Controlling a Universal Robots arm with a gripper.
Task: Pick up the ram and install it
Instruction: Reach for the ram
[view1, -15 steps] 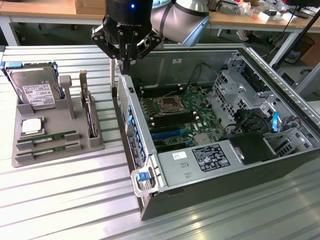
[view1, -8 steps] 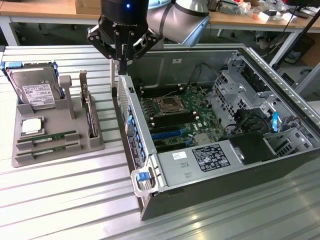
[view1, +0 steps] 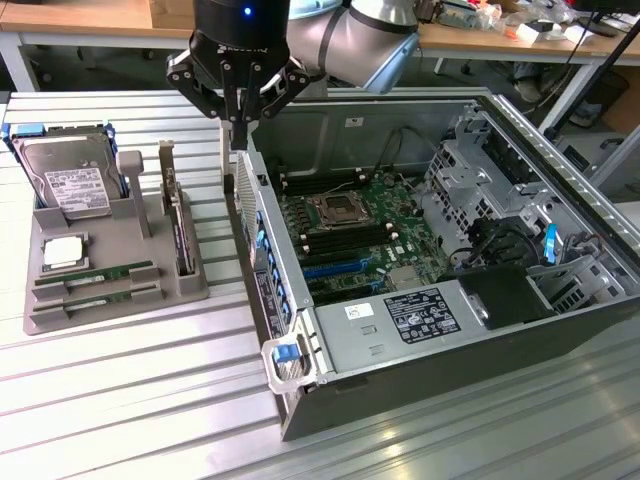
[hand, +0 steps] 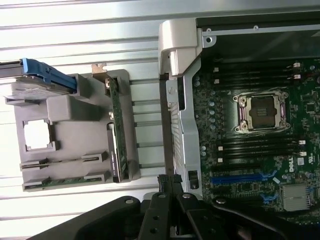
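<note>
1. Here's the arm, its fingers (view1: 236, 125) (hand: 169, 181) pressed fully together with nothing gripped between them.
2. They hang over the gap between the grey tray (view1: 110, 312) (hand: 75, 112) and the open computer case (view1: 560, 150) (hand: 177, 45), right above the case wall nearest the tray.
3. The ram (view1: 100, 292) (hand: 65, 181) sits on edge in its slot along the tray's edge farthest from the hard drive (view1: 75, 180) (hand: 40, 75), untouched and well apart from the fingers.
4. A second green stick (view1: 95, 274) (hand: 62, 162) lies just beside it and parallel, on the side toward the processor chip (view1: 62, 252) (hand: 37, 135).
5. The expansion card (view1: 180, 225) (hand: 116, 125) stands upright along the tray's edge nearest the case.
6. Inside the case lies the motherboard (view1: 350, 255) (hand: 250, 165), its processor socket (view1: 335, 210) (hand: 262, 112) flanked by dark memory slots (view1: 320, 180) (hand: 260, 75).
7. Tray and case sit side by side on the ribbed metal counter (view1: 120, 400) (hand: 100, 30), with the tray near the counter's edge on the exterior view's left.
</note>
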